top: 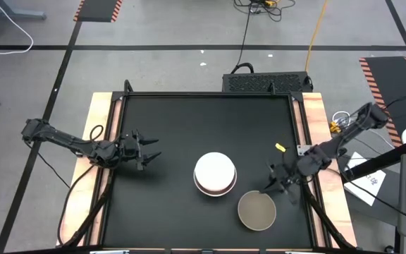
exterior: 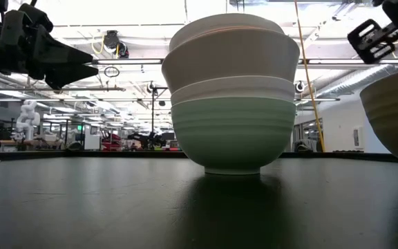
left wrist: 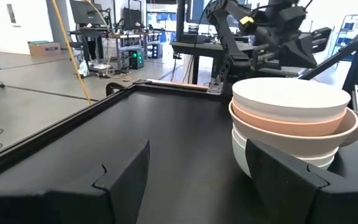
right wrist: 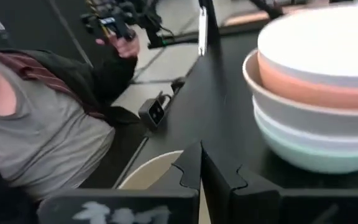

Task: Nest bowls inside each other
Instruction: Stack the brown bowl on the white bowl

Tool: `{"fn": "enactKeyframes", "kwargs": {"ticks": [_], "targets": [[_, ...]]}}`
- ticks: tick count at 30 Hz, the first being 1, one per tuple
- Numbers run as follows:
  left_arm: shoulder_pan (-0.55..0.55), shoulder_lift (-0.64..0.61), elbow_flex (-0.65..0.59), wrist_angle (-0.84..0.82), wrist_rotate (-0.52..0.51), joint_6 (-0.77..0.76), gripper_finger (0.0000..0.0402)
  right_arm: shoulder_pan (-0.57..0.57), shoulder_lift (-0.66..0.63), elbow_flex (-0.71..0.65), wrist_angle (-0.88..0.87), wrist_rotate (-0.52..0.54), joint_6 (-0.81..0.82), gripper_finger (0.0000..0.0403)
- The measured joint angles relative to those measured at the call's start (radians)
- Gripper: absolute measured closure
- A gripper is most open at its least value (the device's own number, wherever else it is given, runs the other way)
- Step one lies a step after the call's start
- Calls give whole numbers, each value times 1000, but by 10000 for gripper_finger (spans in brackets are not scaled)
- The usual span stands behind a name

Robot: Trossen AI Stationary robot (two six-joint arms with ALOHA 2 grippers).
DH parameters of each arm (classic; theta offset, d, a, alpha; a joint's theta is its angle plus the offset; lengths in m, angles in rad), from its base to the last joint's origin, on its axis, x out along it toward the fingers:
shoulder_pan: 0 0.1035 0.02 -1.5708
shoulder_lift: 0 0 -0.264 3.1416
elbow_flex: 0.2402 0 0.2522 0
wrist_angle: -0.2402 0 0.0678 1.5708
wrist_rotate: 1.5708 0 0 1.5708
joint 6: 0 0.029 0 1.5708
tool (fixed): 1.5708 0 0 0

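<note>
While both arms hang clear of the bowls, the scene reads as follows.

Stack [top: 215, 173]: mid-table — mint-green bowl [exterior: 233, 135] at the bottom, a white one [left wrist: 289, 98] on top, coral-pink bowl [left wrist: 284, 120] just beneath it.
Olive-tan bowl [top: 257, 210]: alone on the black table [top: 168, 127], near the stack, toward the right arm.
Left gripper [top: 149, 150]: fingers spread, empty, well left of the stack.
Right gripper [top: 274, 180]: fingers pressed together, grasping nothing — just above the olive-tan bowl's rim.
Person [right wrist: 36, 130]: torso beyond the table edge.

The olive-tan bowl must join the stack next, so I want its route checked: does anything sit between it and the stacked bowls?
Nothing visible does. The olive-tan bowl sits beside the stack with bare table between them; the right gripper hovers by the bowl's rim.
</note>
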Motion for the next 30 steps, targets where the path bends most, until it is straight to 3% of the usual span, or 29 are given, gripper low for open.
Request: {"fn": "enactKeyframes", "kwargs": {"ticks": [3, 9, 15, 20, 24, 30], "targets": [[0, 0, 0, 0, 0, -1, 133, 41, 63, 45, -74, 60, 105, 403], [0, 0, 0, 2, 5, 4, 133, 56, 105, 117, -234, 61, 274, 403], [0, 1, 0, 1, 22, 3, 133, 55, 104, 119, -234, -47, 305, 403], [0, 1, 0, 1, 31, 0, 133, 52, 101, 119, -230, -48, 383, 397], [0, 2, 0, 1, 32, -1, 133, 52, 101, 119, -232, -48, 412, 365], [0, 2, 0, -1, 33, -7, 133, 49, 101, 120, -276, -48, 537, 279]]}}
